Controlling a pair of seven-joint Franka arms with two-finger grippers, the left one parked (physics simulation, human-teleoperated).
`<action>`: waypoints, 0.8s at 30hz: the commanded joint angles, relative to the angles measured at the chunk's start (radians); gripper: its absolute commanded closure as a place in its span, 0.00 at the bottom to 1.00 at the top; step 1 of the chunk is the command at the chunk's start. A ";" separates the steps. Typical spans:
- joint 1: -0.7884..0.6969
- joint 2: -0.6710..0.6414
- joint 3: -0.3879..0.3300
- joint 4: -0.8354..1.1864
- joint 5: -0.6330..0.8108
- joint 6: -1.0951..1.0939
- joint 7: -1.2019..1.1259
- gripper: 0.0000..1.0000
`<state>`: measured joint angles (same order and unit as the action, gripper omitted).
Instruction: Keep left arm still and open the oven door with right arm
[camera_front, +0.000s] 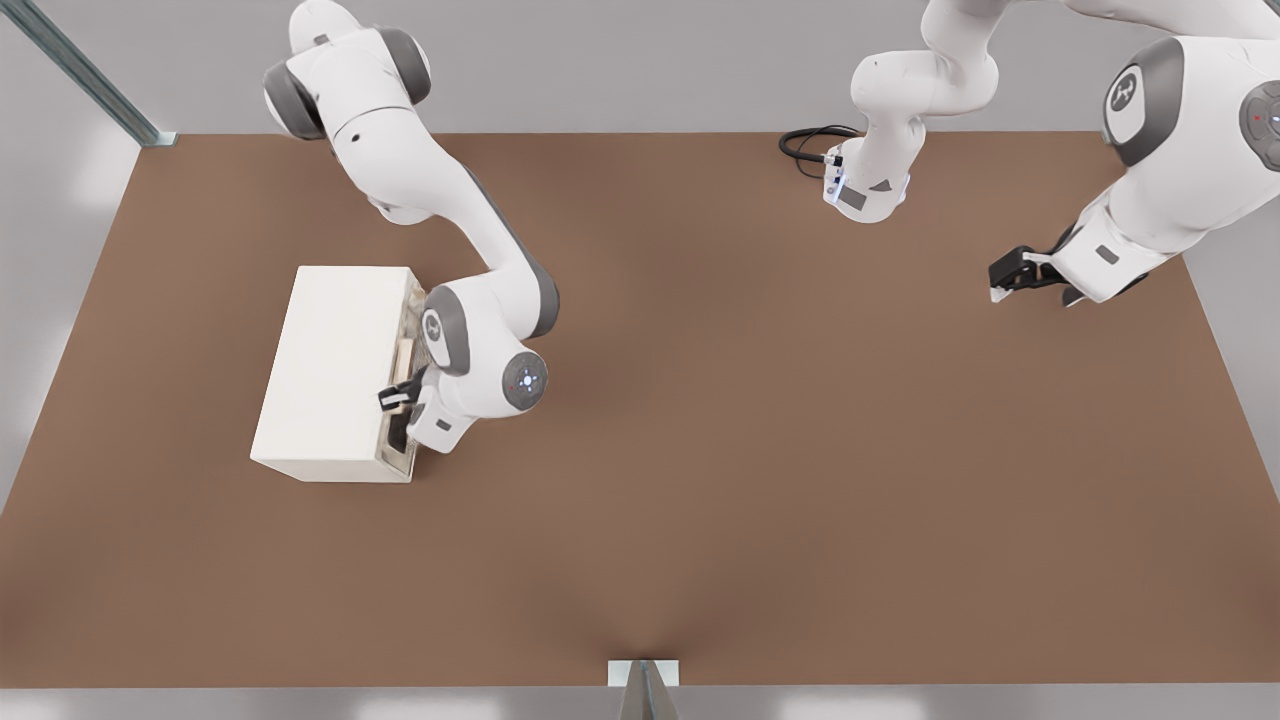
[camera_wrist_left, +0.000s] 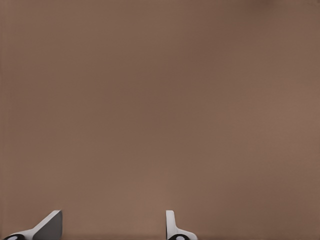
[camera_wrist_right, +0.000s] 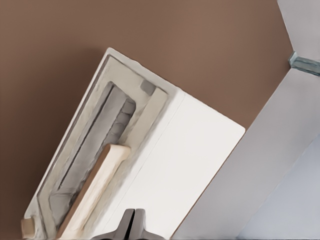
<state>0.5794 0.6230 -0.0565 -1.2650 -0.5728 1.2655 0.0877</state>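
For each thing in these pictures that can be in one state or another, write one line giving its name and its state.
oven door: looks shut, flat against the oven's face.
bar handle: on the door, not gripped.
gripper: shut, fingers pressed together, empty, at the oven beside the handle.
right arm: bent down over the oven's door side.
oven: standing on the table, toward the front view's left.

The gripper (camera_wrist_right: 133, 225), its two dark fingers pressed together, hangs close over the cream oven (camera_wrist_right: 195, 165), just beside the tan bar handle (camera_wrist_right: 95, 187) on the oven door (camera_wrist_right: 85, 150), with the brown table (camera_wrist_right: 60, 40) beyond.
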 joint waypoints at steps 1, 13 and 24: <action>0.045 -0.002 -0.002 0.004 -0.036 -0.090 0.391 0.79; 0.080 0.031 -0.032 -0.205 -0.074 0.005 0.722 0.79; 0.074 0.024 -0.042 -0.287 -0.071 0.041 0.721 0.79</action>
<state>0.6538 0.6503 -0.0979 -1.5479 -0.6434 1.2895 0.6017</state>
